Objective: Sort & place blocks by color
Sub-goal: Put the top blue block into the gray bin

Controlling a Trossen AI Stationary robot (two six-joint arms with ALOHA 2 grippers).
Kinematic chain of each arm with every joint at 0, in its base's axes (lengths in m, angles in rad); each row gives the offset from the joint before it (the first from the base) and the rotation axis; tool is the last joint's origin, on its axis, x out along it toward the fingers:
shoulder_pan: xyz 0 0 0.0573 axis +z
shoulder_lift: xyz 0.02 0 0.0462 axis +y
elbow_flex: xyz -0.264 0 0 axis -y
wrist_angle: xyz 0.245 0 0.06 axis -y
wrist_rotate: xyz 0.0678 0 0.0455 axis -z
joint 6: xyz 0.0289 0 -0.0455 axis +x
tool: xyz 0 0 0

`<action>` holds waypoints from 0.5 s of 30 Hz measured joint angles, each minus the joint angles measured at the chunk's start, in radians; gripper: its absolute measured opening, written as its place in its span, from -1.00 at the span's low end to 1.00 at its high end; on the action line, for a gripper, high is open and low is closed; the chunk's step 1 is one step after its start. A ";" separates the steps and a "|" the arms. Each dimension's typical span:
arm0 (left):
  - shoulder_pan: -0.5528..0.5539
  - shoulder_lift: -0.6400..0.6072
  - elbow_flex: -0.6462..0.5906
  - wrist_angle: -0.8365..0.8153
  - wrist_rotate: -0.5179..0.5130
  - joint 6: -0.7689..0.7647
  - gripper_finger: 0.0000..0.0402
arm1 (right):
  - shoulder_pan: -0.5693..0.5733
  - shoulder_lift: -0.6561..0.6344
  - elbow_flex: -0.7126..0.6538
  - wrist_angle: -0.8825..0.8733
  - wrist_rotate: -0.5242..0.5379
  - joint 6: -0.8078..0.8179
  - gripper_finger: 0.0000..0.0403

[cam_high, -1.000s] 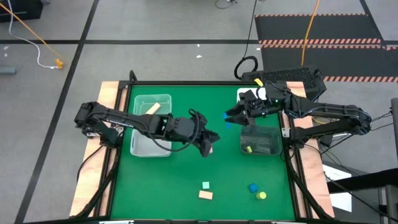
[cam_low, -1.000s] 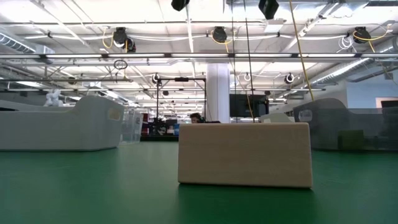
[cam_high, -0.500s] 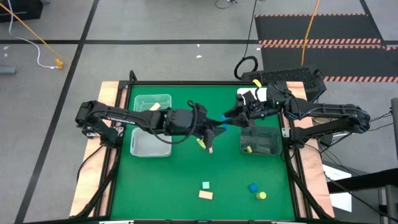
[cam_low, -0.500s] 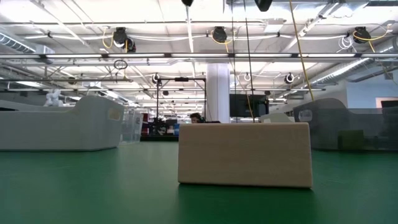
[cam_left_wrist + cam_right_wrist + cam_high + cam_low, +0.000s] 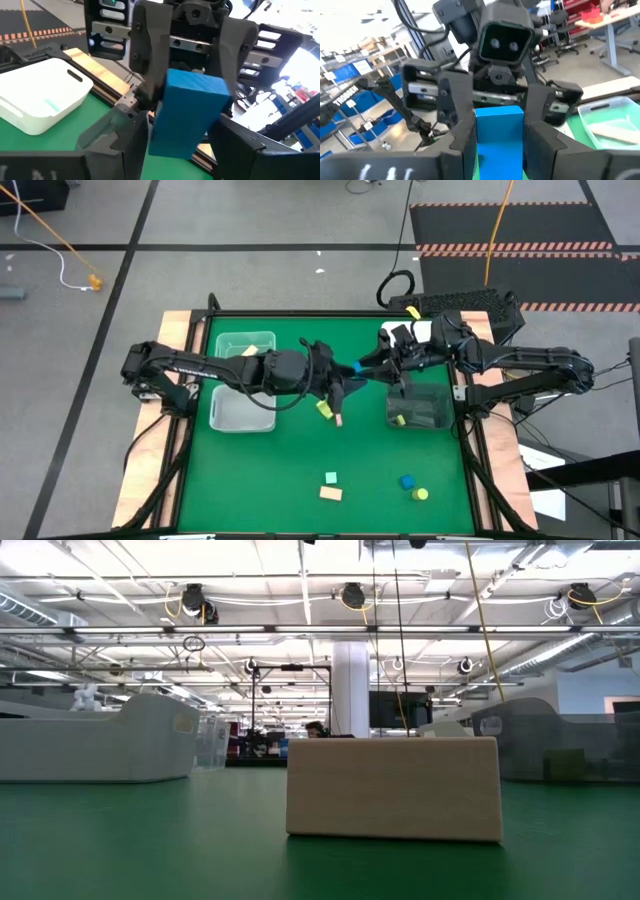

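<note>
**Table [image 5: 300, 450].** Green mat seen from above, with 12 o'clock at the far edge. My left arm reaches in from 9 o'clock and my right arm from 3 o'clock. They meet just above the mat's centre.

**Bins.** A clear bin [image 5: 228, 412] lies at 9 o'clock with one tan bar [image 5: 250, 352] inside. A darker bin [image 5: 430, 408] lies at 3 o'clock with a yellow-green piece [image 5: 398, 420] inside. A white bin [image 5: 42, 102] sits near 1 o'clock.

**Pincers.** My right gripper [image 5: 366, 365] is clenched on the blue block [image 5: 187, 112]. My left gripper [image 5: 344, 378] is released, its fingers [image 5: 132, 145] standing on either side of the block.

**Blue block.** It hangs in the air between the two pincers. Its long axis stands roughly upright.

**Loose blocks.** A yellow bar [image 5: 323, 409] and a tan stick [image 5: 338, 419] lie touching just toward 6 o'clock of the pincers. Near the 6 o'clock edge are a mint cube [image 5: 331, 478] above a tan block [image 5: 331, 493]. To their right sit a blue cube [image 5: 407, 481] and a yellow cylinder [image 5: 421, 494].

**Views compared.** From above the blue block is only a sliver. The wrist views alone show its length and the grip on it. The low view shows neither pincer, only one tan block's broad face [image 5: 393, 788] on the mat.
</note>
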 joint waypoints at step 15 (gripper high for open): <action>0.001 -0.001 0.001 0.000 -0.019 0.033 -0.32 | -0.003 -0.004 0.000 0.002 -0.002 0.051 -0.11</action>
